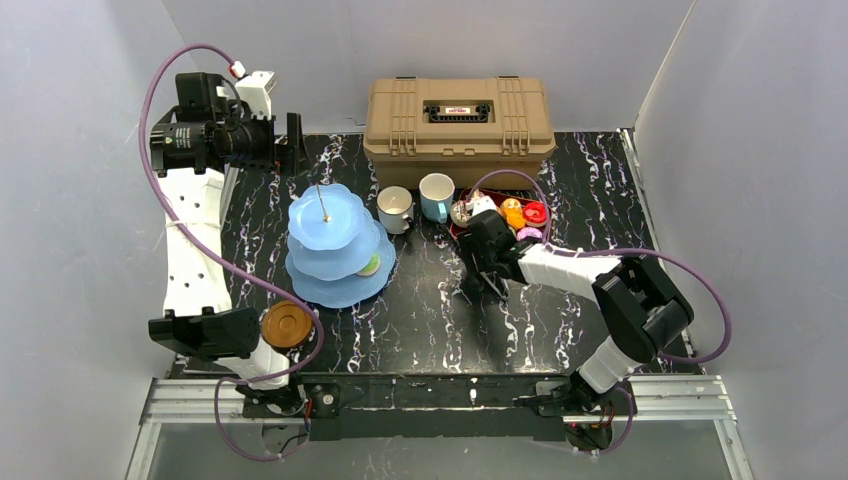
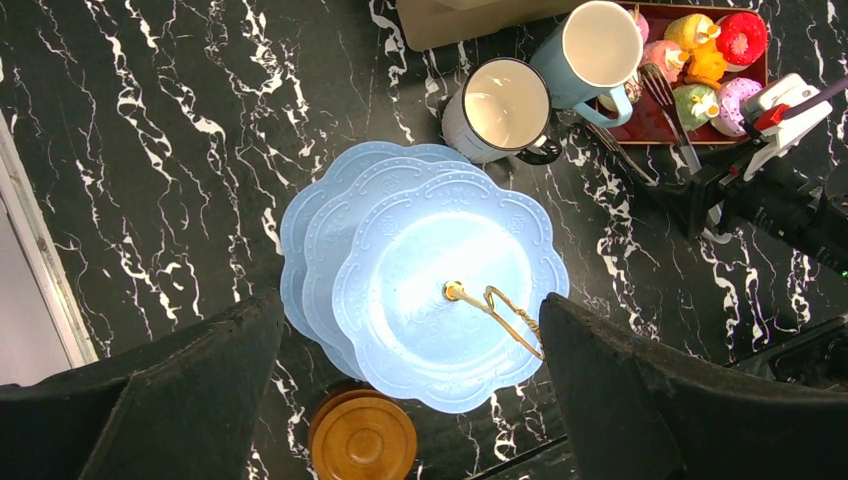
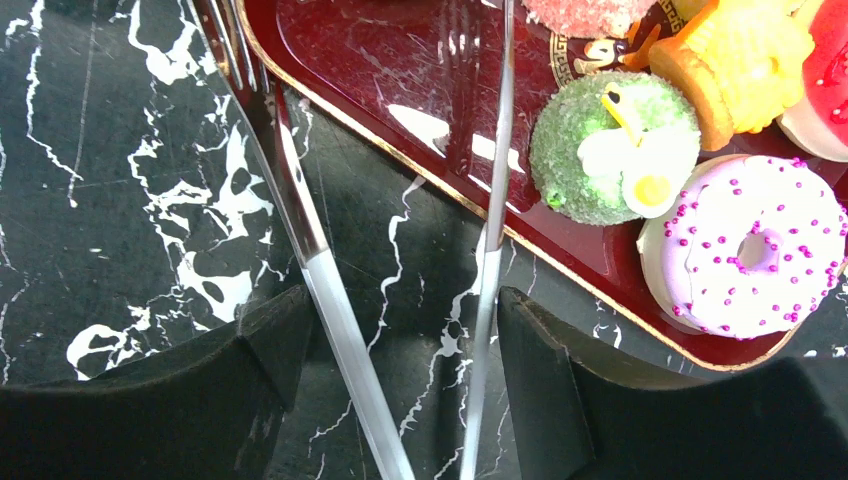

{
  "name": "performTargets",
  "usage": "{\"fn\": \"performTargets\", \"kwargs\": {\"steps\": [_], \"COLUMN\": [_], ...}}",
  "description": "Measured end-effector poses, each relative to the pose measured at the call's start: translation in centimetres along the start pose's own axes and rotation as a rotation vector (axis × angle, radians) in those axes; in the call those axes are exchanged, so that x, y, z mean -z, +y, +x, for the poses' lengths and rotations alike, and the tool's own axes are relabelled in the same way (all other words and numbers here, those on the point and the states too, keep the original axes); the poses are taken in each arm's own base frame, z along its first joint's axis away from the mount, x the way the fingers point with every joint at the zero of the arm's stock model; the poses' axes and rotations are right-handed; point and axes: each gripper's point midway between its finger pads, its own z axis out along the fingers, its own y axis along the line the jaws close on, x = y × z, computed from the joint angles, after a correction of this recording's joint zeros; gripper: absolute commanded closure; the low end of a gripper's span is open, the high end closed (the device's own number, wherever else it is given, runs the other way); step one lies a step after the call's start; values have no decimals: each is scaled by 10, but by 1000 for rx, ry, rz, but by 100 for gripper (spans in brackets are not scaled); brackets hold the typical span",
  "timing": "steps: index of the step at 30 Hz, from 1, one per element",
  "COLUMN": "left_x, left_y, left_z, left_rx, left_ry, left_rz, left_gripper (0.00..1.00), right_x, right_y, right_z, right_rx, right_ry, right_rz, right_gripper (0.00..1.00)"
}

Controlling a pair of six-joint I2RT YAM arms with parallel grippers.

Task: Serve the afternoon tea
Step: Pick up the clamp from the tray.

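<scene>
Right gripper (image 3: pixel 405 310) is reaching low over the black marble table (image 1: pixel 420 320) with its two fingers standing on either side of the metal tongs (image 3: pixel 290 190). Each pad is lying right against one tong arm. Whether it is squeezing them or only touching, I cannot tell.

Just ahead of its fingertips the right tong arm is running over the rim of the dark-red tray (image 3: pixel 400 80). Ahead and to the right of the gripper, toy cakes are sitting in that tray: a green cake (image 3: pixel 590 150), a white donut with purple sprinkles (image 3: pixel 745 250) touching it, and an orange-yellow cake (image 3: pixel 740 70) further in.

Left gripper (image 2: pixel 410 330) is hanging high with its jaws spread wide and nothing between them. Directly below it the light-blue cake stand (image 2: pixel 400 290) is standing upright. A stack of brown saucers (image 2: pixel 362 438) is lying just beside the stand, under the gripper's near side. Beyond the stand, the white mug (image 2: pixel 500 105) and the light-blue mug (image 2: pixel 590 50) are standing side by side, in front of the tan toolbox (image 1: pixel 458 115).
</scene>
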Motion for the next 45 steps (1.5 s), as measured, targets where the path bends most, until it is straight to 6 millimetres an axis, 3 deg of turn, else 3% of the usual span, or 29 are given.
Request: {"fn": "performTargets", "kwargs": {"steps": [4, 10, 21, 26, 36, 45], "left_x": [1, 1, 5, 10, 12, 12], "left_y": [2, 3, 2, -1, -3, -5], "left_z": [0, 0, -4, -9, -11, -11], "left_rx": [4, 9, 5, 2, 6, 7], "left_ry": [-2, -4, -20, -36, -45, -44], "left_rz": [-5, -2, 3, 5, 14, 22], "left_gripper": [2, 2, 2, 3, 3, 3], "right_x": [0, -2, -7, -2, 26, 25], "right_y": [-2, 0, 8, 7, 6, 3], "right_z": [4, 22, 18, 17, -11, -1], "right_rx": [6, 11, -9, -7, -48, -78], "right_ry": [20, 54, 4, 2, -84, -45], "right_rz": [0, -20, -63, -62, -104, -128], "right_gripper": [15, 13, 36, 37, 38, 35]}}
